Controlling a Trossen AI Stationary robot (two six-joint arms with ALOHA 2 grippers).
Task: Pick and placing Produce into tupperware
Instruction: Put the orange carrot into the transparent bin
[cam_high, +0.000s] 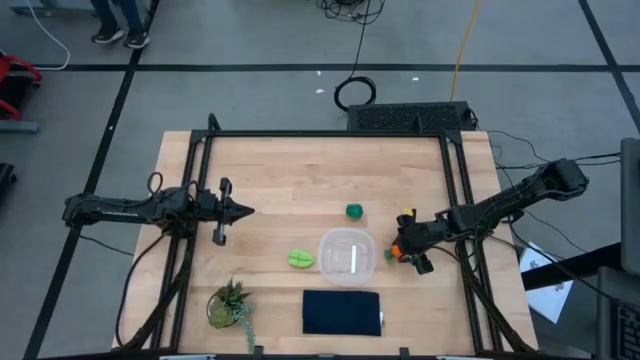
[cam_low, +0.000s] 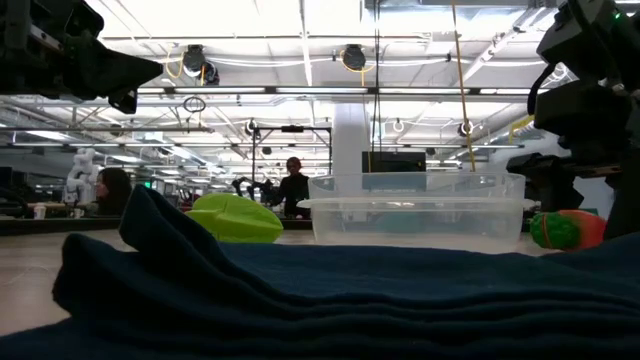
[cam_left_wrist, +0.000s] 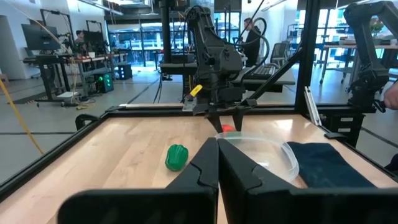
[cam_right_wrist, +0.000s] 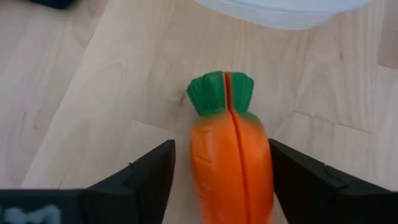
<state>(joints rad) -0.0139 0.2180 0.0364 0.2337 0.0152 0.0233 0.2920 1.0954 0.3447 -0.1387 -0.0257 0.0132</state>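
Note:
The orange carrot with its green top (cam_right_wrist: 229, 163) lies on the table just right of the clear tupperware (cam_high: 346, 255), also seen in the low view as the carrot (cam_low: 565, 228) beside the tupperware (cam_low: 415, 210). My right gripper (cam_right_wrist: 222, 148) is open and low over the carrot, with one finger on each side of its orange body. The light green leafy piece (cam_high: 301, 259) lies left of the tupperware. The dark green round piece (cam_high: 354, 210) lies beyond it. My left gripper (cam_high: 238, 210) is shut and hovers over the table's left half. My right gripper straddles the carrot's orange body (cam_right_wrist: 211, 168) from above and along its length. A gap shows at one finger (cam_right_wrist: 152, 171). The other finger (cam_right_wrist: 292, 168) lies right at the carrot's edge, and I cannot tell whether it touches. The carrot rests on the table.
A dark navy folded cloth (cam_high: 341, 312) lies near the front edge, in front of the tupperware. A spiky potted plant (cam_high: 228, 305) stands at the front left. A black frame (cam_high: 330, 135) runs around the table. Bare wood lies between the left gripper and the produce.

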